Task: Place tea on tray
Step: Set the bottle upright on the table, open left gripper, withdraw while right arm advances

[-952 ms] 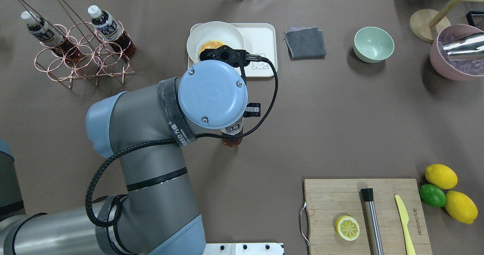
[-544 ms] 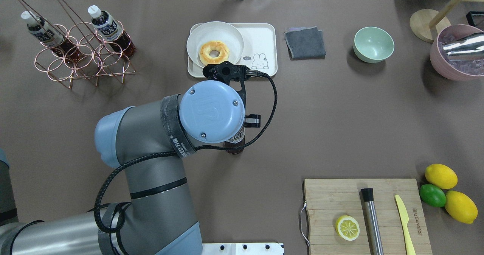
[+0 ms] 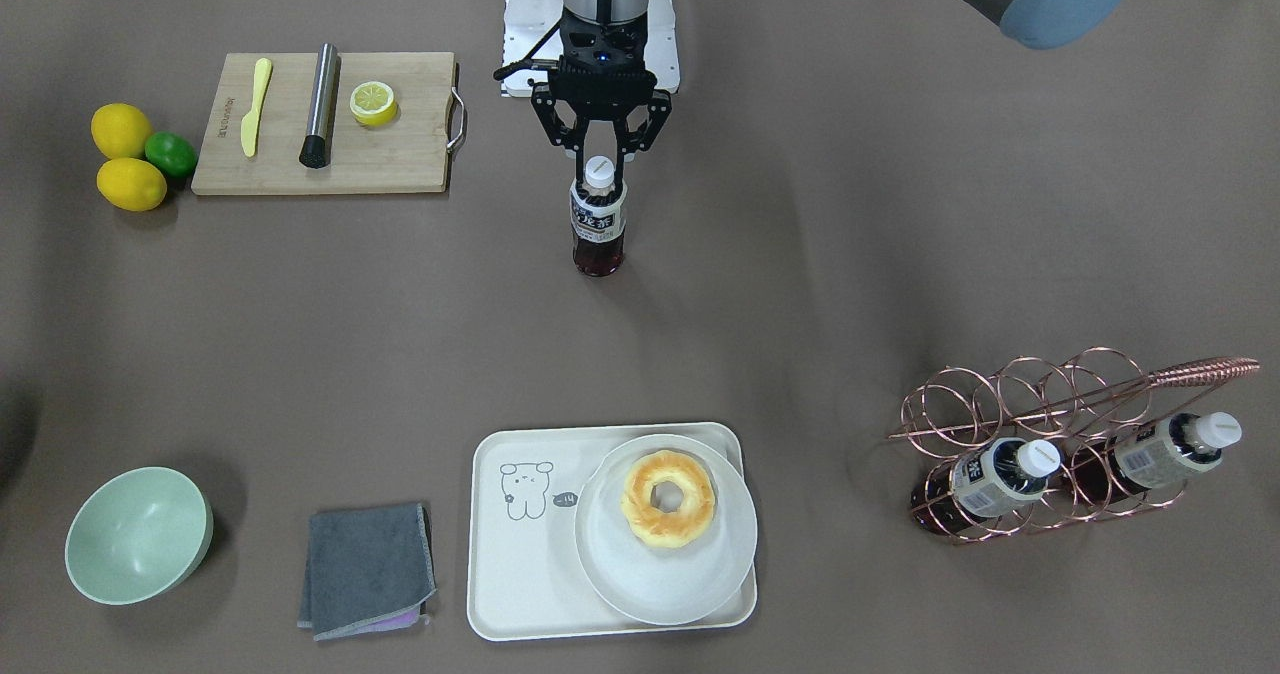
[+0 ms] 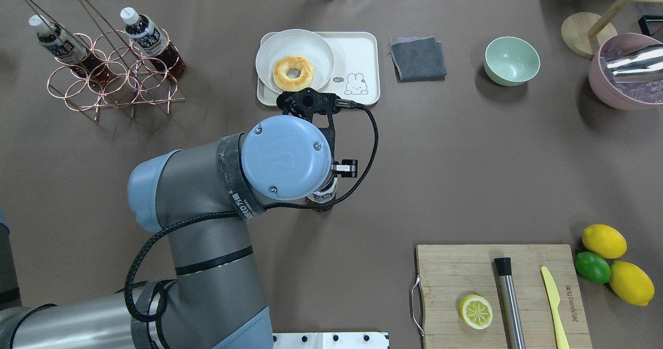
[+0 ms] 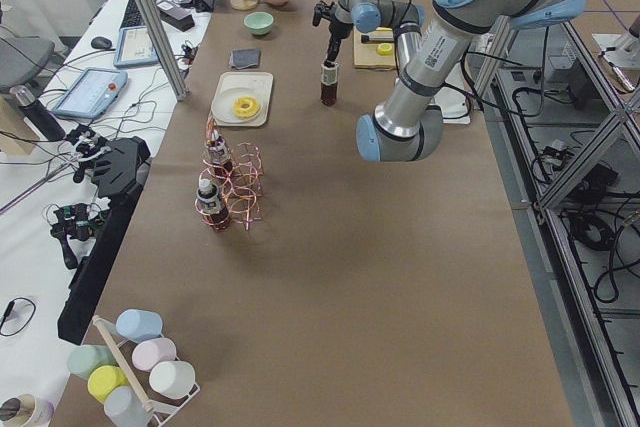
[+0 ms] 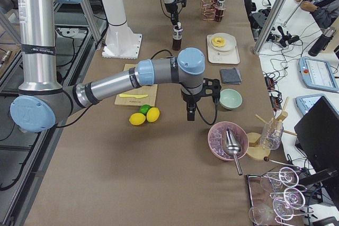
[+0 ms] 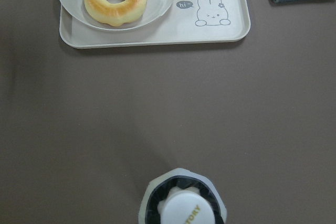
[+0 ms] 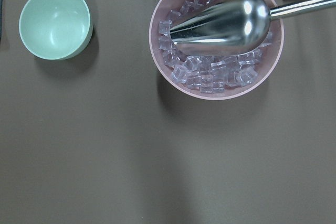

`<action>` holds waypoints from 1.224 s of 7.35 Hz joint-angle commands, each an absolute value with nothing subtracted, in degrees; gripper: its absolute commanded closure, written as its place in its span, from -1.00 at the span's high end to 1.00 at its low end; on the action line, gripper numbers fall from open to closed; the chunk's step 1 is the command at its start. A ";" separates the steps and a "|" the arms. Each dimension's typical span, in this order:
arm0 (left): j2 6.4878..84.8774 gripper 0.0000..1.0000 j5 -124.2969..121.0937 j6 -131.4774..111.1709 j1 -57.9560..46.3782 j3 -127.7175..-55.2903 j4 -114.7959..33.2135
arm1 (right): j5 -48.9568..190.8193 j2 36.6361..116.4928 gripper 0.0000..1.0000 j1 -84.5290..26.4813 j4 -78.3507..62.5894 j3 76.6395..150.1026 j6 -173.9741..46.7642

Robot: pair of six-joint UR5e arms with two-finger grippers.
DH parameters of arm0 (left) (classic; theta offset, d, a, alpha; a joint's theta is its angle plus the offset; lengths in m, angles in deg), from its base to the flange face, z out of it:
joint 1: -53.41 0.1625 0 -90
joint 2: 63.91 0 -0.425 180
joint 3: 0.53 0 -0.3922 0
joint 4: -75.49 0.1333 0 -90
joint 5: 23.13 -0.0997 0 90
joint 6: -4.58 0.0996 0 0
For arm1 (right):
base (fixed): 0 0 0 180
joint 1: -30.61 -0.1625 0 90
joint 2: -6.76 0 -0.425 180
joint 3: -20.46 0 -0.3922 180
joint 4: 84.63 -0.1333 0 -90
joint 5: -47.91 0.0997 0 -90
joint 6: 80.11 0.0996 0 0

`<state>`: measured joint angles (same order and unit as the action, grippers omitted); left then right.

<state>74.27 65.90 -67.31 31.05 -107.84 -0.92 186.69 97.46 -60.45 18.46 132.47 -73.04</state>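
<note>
- The left arm (image 4: 197, 199) has drawn back toward the robot and sunk a little over the last second. Its wrist hid the doughnut a second ago and now sits clear of it.
- The bottle (image 3: 598, 224) came back with the arm, so I judge it was being carried rather than standing free.
- It now stands upright out on the open table (image 3: 850, 254), roughly midway between the robot's base and the tray. Its foot is at the surface or just above it; I cannot tell which.
- The left jaws come straight down over it. In the front view they are on both sides of the white cap, and they are opening to let go of the bottle's top.
- The move went away from the tray, so the bottle is being placed on the open table. It reads to me as a set-down, perhaps to get a better hold.
- The tray (image 3: 520, 574) lies well apart, farther out. The plate (image 3: 640, 594) with the doughnut (image 3: 640, 504) fills one half, and the half with the bear drawing is bare. That half has room for the bottle.
- Farther off, on the robot's left, two spare bottles (image 3: 995, 479) lean in the wire rack (image 3: 1190, 368), untouched.
- The right jaws hang by the bowl of ice (image 8: 157, 61), shown only from the side, so I cannot tell their state.
</note>
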 commanded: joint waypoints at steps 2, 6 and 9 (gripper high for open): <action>73.03 0.94 68.51 -63.04 25.68 -112.85 -0.63 | 186.78 89.93 1.00 -56.25 18.99 135.50 -56.09; 59.96 0.94 88.29 -41.27 5.45 -118.56 -1.15 | 184.85 73.24 1.00 -37.64 19.44 142.00 -10.43; 54.06 0.95 96.64 -29.93 -3.35 -118.22 -1.15 | 170.66 56.05 0.98 -18.94 31.99 141.67 5.32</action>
<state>57.53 92.42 -37.55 1.29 -118.40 -1.16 179.00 66.84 -29.79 21.34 141.89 -1.08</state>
